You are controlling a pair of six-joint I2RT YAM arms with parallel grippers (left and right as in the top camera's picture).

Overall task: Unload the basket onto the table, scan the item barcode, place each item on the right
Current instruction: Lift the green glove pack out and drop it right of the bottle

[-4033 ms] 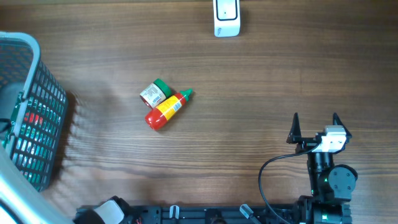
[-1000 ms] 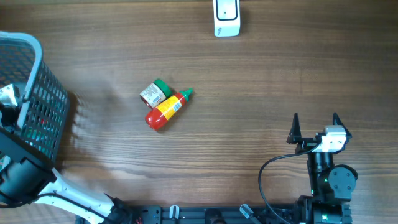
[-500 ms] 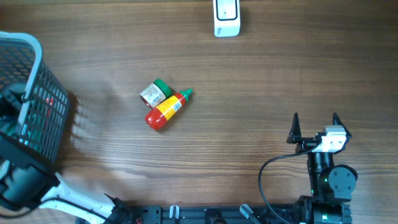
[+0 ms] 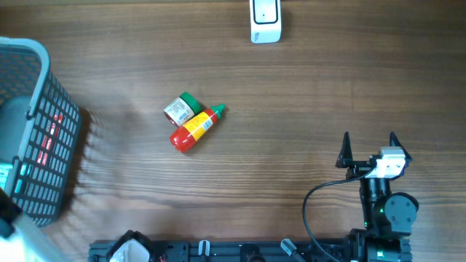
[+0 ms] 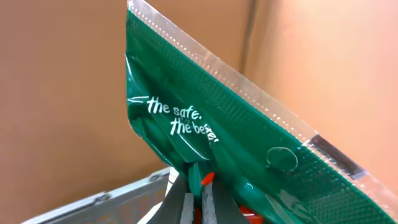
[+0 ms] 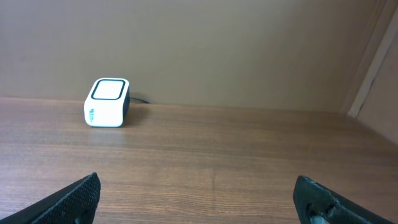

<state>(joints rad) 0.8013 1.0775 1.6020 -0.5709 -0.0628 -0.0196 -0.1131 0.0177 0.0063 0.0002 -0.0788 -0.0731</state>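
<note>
A: Left gripper?
B: Pinched tight on the green packet, above the basket rim. The packet's corner is cut off, and overhead it's out of view.
A: Room?
B: Open table right of the basket, up to the touching sauce bottle and jar. Scanner at the far edge. Right gripper far right, jaws apart, empty.

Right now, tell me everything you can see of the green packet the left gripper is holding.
The green packet is a glossy dark-green plastic pouch with white lettering, "the safe." legible. A clear ribbed seal strip runs along its upper edge, an oval hang hole below it. It is tilted, the seal sloping down to the right, above the grey basket. The left gripper is shut on its lower edge, something red beside the fingers. I can make out no barcode.
</note>
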